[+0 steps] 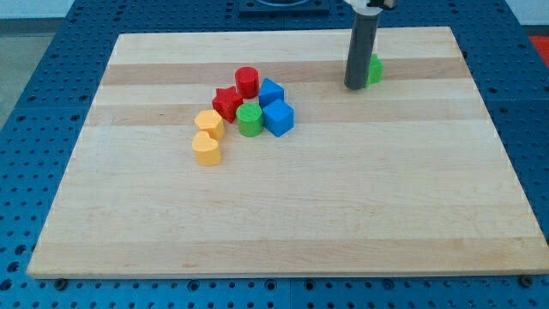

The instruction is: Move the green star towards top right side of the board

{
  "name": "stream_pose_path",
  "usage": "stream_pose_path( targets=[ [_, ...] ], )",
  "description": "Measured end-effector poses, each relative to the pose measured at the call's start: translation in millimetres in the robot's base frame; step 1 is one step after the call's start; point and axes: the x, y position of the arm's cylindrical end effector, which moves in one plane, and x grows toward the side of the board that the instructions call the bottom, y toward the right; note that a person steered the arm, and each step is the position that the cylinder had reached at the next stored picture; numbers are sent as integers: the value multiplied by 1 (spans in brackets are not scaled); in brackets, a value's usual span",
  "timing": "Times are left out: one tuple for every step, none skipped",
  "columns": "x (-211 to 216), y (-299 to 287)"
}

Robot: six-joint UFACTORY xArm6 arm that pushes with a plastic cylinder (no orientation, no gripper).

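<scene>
Pale wooden board (283, 215) lying on blue table, our tip (354, 87) touching the half-hidden green star (375, 69) by the top edge, clustered blocks well apart, we are carrying no pincer.

Pale wood table (343, 215) with light and darker grain bands, on blue perforated surround (26, 129). Dark grey rod, my tip (354, 87). Green star (375, 69). Red cylinder (247, 81), red star (226, 103), green cylinder (250, 120), two blue blocks (271, 92) (278, 118), two yellow-orange blocks (209, 124) (207, 148).
</scene>
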Motion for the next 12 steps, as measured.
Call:
stream_pose_path(
  targets=[
    [3,-41],
    [3,-44],
    [-2,-12],
    [-15,30],
    [-15,30],
    [-36,57],
    [-38,59],
    [-38,59],
    [-31,45],
    [25,-8],
    [38,-20],
    [55,-37]
  ],
)
